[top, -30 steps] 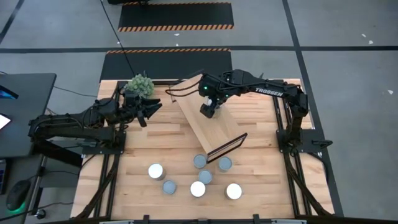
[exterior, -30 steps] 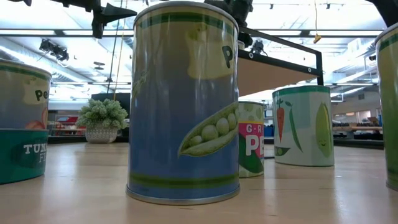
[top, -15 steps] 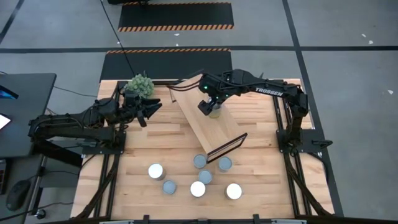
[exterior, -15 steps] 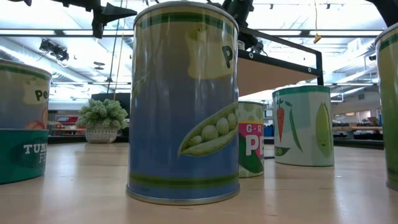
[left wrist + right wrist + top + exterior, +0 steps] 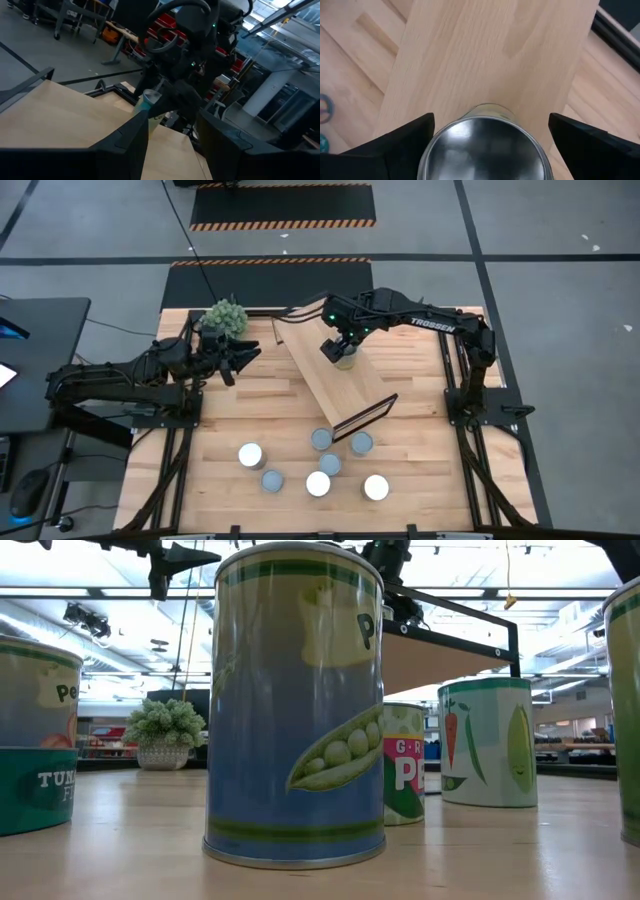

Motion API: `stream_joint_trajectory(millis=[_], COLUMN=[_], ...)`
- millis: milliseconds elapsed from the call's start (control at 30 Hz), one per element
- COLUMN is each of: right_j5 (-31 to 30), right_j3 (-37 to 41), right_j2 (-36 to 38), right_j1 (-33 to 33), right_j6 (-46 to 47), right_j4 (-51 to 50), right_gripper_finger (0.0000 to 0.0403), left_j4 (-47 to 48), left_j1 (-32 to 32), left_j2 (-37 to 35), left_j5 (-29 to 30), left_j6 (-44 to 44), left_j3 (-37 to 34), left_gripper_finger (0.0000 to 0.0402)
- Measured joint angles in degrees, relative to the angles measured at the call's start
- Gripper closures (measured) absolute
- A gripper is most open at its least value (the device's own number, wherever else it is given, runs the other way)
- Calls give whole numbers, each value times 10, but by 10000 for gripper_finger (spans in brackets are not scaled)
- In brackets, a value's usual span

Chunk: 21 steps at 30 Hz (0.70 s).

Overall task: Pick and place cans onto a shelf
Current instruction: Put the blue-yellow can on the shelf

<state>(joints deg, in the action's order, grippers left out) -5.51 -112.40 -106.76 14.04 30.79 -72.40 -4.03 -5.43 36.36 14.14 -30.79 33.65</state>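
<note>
Shelf (image 5: 335, 375) lying slantwise across the middle of the worktop (image 5: 230, 425), dark frame at the near end. Can (image 5: 482, 142) standing upright on the far part of the plank, straight beneath the right tool (image 5: 338, 348), fingers spread wide to either side and apart from it. Seven more cans (image 5: 318, 483) grouped beyond the frame end, well apart. Left tool (image 5: 240, 356) parked open near the plant (image 5: 225, 316). Judged: straight lift clears the can.

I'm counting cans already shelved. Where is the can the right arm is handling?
In the high view the can stands on the shelf plank, right of table centre toward the far edge, between the right gripper fingers; seven other cans stand near the front.
</note>
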Motion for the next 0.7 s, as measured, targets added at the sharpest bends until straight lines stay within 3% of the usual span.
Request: stream_joint_trajectory(millis=[567,700], right_j5=[6,36], right_j3=[0,0], right_j2=[0,0], right_j1=[1,0], right_j6=[37,13], right_j4=[-34,-66], right_gripper_finger=[3,4], left_j4=[0,0], left_j1=[0,0], left_j2=[0,0], left_j5=[-3,-3], left_j6=[-1,-1], left_j3=[0,0], left_gripper_finger=[228,228])
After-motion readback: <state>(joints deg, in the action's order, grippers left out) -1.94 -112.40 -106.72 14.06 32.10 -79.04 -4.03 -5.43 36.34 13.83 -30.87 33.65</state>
